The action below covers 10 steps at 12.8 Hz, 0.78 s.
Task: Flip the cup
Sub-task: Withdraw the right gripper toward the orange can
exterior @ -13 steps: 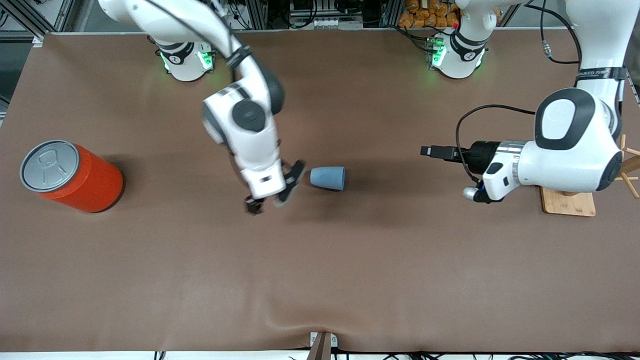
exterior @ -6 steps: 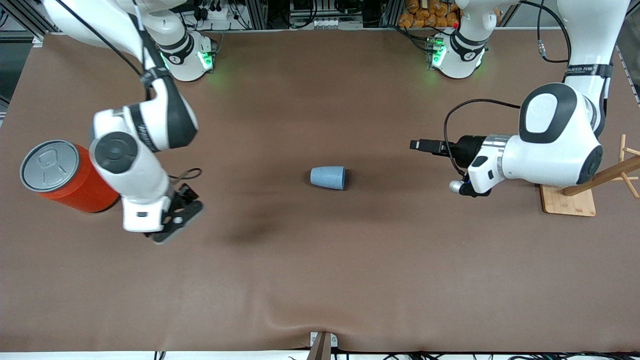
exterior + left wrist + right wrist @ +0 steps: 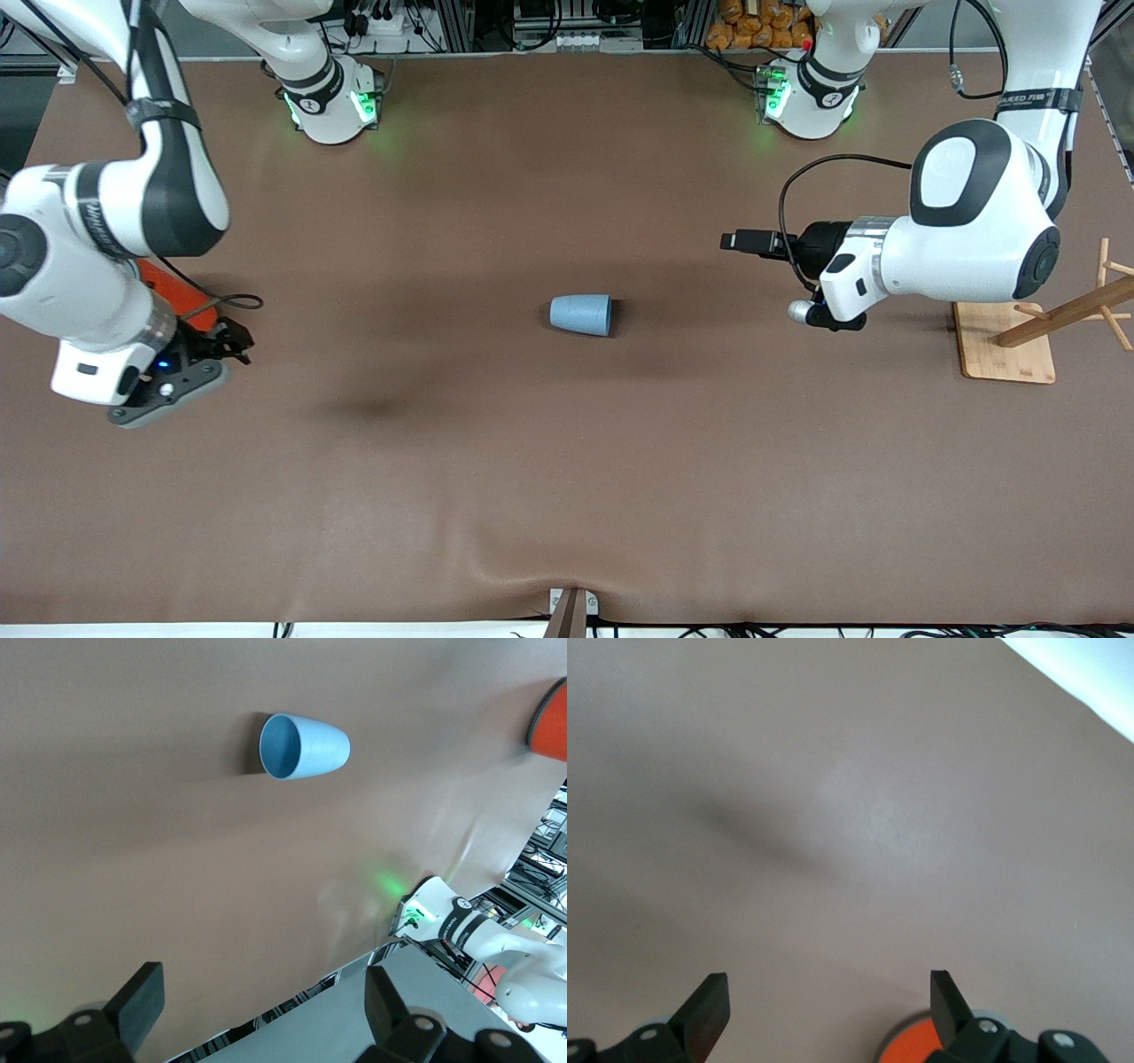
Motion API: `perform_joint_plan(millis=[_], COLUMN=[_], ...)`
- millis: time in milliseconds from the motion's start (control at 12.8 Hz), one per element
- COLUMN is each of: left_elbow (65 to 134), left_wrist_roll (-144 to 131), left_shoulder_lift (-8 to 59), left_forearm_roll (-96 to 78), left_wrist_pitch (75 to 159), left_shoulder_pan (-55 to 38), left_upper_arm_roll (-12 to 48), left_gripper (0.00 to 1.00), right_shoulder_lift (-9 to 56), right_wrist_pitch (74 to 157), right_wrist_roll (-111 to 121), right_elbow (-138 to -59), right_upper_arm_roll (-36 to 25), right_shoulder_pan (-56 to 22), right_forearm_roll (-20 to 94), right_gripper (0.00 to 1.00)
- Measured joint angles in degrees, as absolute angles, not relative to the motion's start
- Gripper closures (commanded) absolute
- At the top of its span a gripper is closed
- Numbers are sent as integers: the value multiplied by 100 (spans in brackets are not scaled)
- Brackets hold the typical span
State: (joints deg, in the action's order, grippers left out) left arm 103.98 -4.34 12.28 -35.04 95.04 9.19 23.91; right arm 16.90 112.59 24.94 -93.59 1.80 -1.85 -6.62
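Front view: the light-blue cup [image 3: 581, 315] lies on its side near the middle of the brown table mat [image 3: 567, 461], its wide mouth turned toward my left arm's end and its narrow base toward my right arm's end. My left gripper [image 3: 753, 247] hangs over the mat toward the left arm's end of the table, well apart from the cup, and next to it at that end stands a wooden rack [image 3: 1045, 328] on its board. My right gripper [image 3: 190, 368] is up over the mat at the right arm's end, just beside the orange can [image 3: 173, 297], most of which my own arm hides. Left wrist view: my two fingers [image 3: 133, 1010] stand wide apart with nothing between them, and the cup [image 3: 304, 746] lies on the mat showing its darker blue inside; an edge of the orange can [image 3: 549, 722] shows at the frame's border. Right wrist view: my fingers [image 3: 704, 1010] are spread wide and empty over bare mat, and the orange can [image 3: 921, 1047] peeks in between them, low in the frame.
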Motion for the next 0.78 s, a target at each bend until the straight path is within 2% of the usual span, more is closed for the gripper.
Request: perform_joint_plan(millis=[391, 783], left_elbow=[10742, 11356], left_wrist_roll=[-434, -393], left_shoulder_lift=[901, 542], left_forearm_roll=[-3504, -3699], left_wrist_pitch=[9538, 9935], left_shoulder_pan=[925, 926], left_upper_arm_roll=[2392, 2427], left_gripper=[0, 0], right_shoulder_lift=[1167, 640], right_wrist_pitch=[10696, 9952], right_wrist_roll=[1869, 1333], right_elbow=[-9477, -9517], right_upper_arm_roll=[184, 183], right_shoulder_pan=[126, 518], right_forearm_roll=[-627, -133], right_gripper=[0, 0])
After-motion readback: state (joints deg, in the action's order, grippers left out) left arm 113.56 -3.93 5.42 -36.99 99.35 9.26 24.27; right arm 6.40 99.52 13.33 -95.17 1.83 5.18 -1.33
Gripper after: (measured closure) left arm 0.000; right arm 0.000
